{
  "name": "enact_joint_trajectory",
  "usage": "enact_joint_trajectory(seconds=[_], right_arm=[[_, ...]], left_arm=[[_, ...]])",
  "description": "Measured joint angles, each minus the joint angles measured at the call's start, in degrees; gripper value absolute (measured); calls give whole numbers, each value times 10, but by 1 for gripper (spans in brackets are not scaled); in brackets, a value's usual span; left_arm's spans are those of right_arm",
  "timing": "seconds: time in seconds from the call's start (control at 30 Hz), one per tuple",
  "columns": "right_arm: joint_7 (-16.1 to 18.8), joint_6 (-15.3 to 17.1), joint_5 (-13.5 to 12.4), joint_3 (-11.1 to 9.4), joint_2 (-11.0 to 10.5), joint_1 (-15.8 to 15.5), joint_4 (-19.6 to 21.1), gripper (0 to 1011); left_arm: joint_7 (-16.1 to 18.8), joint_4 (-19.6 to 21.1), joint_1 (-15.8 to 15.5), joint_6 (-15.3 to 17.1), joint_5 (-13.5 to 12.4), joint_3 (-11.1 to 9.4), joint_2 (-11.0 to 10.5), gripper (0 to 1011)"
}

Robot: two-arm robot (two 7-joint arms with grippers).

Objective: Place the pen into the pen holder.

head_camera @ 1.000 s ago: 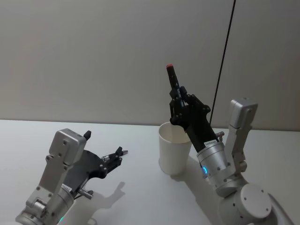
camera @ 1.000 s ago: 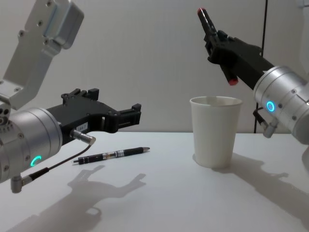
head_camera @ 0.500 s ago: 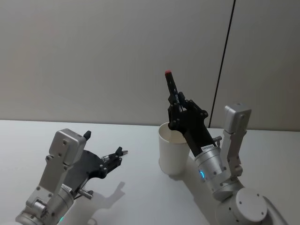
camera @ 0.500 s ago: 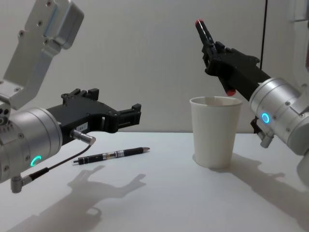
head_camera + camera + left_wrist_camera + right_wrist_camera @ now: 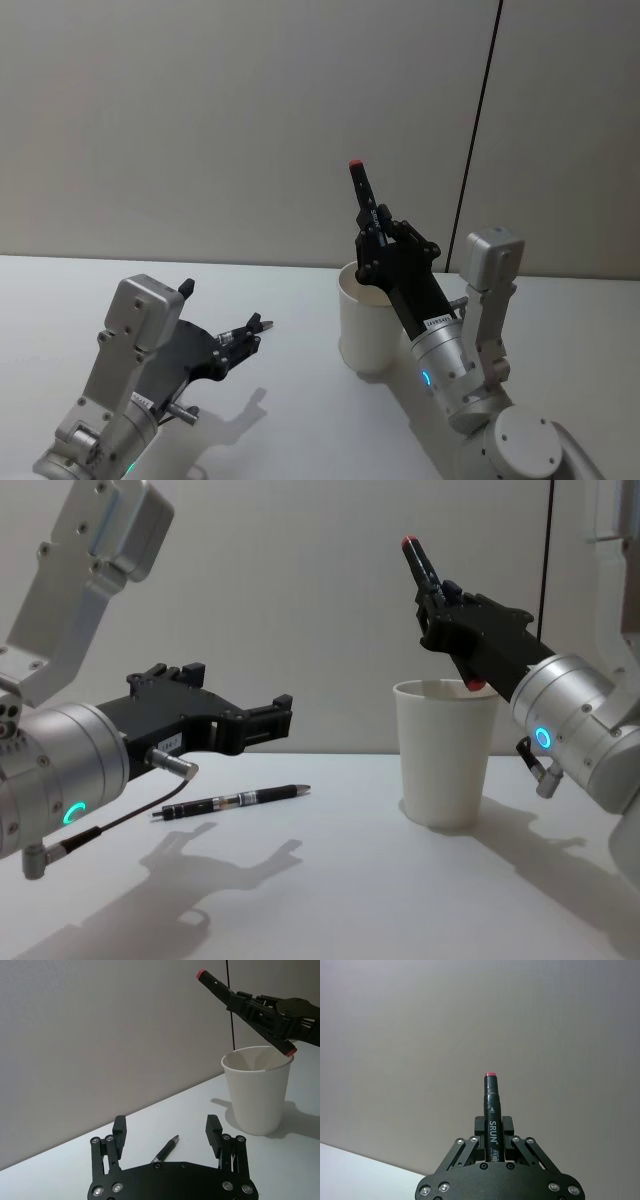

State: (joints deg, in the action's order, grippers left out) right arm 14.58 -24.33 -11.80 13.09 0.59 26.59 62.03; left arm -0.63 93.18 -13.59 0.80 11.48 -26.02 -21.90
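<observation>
There are two pens, one cup and two grippers. The right gripper (image 5: 440,598) is raised above the table (image 5: 330,890), its fingers pinching a black pen (image 5: 418,565) that has a red end at top and bottom. The pen is tilted. Its upper end points up toward the wall, and its lower red end sits right at the rim of the white paper cup (image 5: 445,775), at the mouth. I cannot tell whether that lower end is already below the rim. In the right wrist view the pen (image 5: 491,1105) runs straight out between the two fingers, with white lettering on its barrel.

The single cup stands upright on the table, just in front of the right arm, with nothing touching its sides.

The left gripper (image 5: 166,1127) hovers low over the table, well apart from the cup, its two fingers spread wide and holding nothing. A second pen (image 5: 235,800), slim and dark, lies flat on the table just beyond this gripper and touches neither gripper. In the left wrist view the second pen (image 5: 166,1149) lies between the spread fingers, pointing away toward the wall.
</observation>
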Motion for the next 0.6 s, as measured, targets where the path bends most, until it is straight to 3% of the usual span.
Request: enact_joint_trajectory(seconds=[0.37, 0.6], right_arm=[[-5, -2, 10, 0, 3, 1, -6, 204], [-6, -2, 12, 0, 3, 1, -7, 372]], left_arm=[[0, 0, 0, 0, 0, 0, 0, 1000], [0, 0, 0, 0, 0, 0, 0, 1000]])
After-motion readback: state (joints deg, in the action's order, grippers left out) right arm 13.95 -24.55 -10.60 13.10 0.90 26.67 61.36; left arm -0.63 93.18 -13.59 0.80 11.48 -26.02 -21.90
